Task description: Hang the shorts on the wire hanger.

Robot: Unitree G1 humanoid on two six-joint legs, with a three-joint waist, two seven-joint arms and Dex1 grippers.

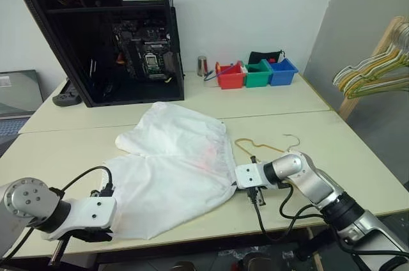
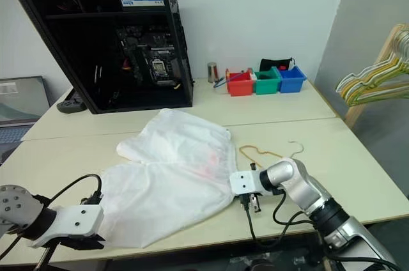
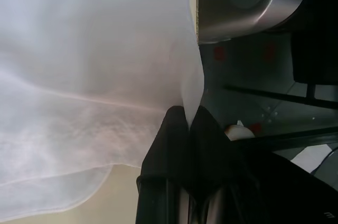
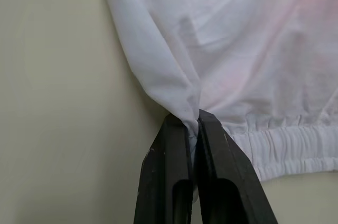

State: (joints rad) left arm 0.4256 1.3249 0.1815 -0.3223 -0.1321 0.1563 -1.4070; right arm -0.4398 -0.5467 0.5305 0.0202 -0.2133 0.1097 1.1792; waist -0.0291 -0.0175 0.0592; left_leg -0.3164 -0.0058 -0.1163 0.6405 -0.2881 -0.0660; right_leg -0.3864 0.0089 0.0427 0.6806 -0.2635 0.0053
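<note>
The left arm (image 1: 38, 210) is showing a round silver-grey joint housing with small dark screw holes in its flat face, followed by a black collar and a white boxy wrist block. A black cable (image 1: 80, 178) is looping over it into the wrist. The right arm (image 1: 319, 188) is showing curved silver-grey segments, a black ring and a white wrist block (image 1: 248, 176) with a small dark connector, black cables (image 1: 275, 216) hanging beneath. Each gripper's fingers (image 4: 211, 182) are looking matte black, long and tapering, with recessed slots.

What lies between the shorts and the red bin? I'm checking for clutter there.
Bare tabletop, crossed by the seam between two tables, separates the shorts from the red bin in the left eye view.
</note>
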